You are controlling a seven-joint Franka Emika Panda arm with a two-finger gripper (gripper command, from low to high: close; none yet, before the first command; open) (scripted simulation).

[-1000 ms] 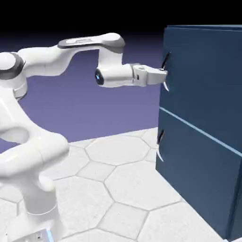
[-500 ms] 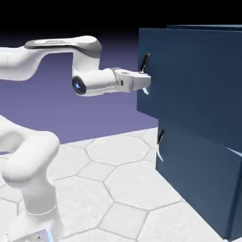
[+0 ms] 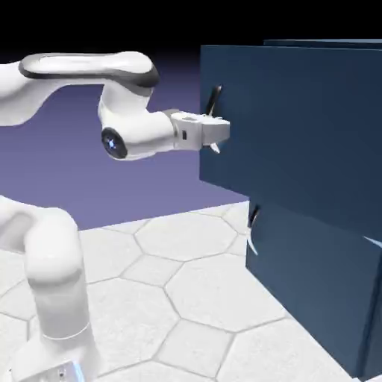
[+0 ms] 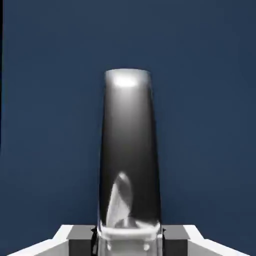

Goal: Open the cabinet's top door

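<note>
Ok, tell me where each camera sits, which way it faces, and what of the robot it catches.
Exterior view: fixed beside the robot, looking across the floor at the cabinet; shows the white arm and the gripper shut on the handle of the top door, which stands out from the cabinet's front.
Hand view: on the hand, facing the top door close up; only the grey finger tips show, beside the handle.
Shared: the handle, the blue door, the gripper.

Rendered simulation, hexagon-tiled floor (image 3: 186, 283), plain violet backdrop (image 3: 149, 186)
</note>
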